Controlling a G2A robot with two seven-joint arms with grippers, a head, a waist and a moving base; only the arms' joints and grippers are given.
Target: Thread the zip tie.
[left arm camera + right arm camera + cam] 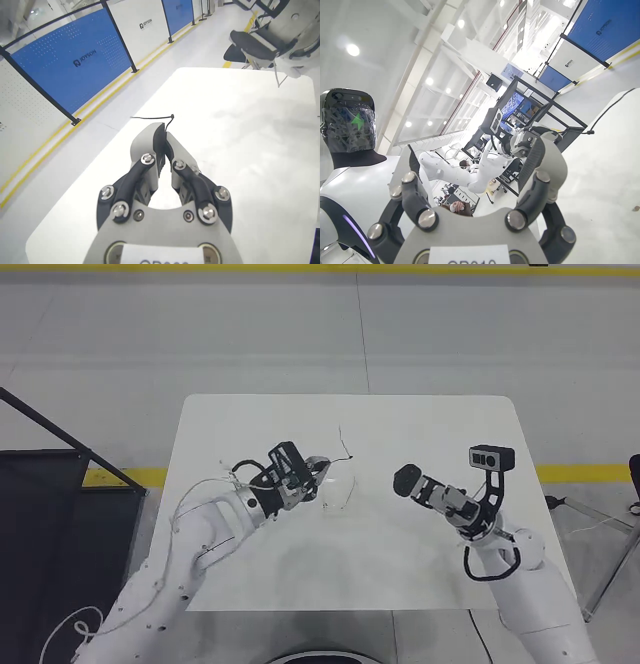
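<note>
Top view: left claw [321, 469] near mid-counter [450, 554], thin black zip tie [342, 442] poking out past its tip; grip too small to judge there. Left wrist view settles it: left claw [163, 128] pressed together, pinching zip tie [152, 117] by one end, head just past the fingertips, tail bent off sideways above counter [250, 155]. Pinched part hidden betw. the pads. Right wrist view: right claw [475, 150] spread wide, facing left claw [520, 142]; zip tie [606, 111] arcing away from left claw over counter [607, 180]. Top view again: right claw [406, 479] well apart from left claw, tie betw. them. Blue panels [70, 65] & yellow floor line [100, 101] beyond left claw, off the counter.
</note>
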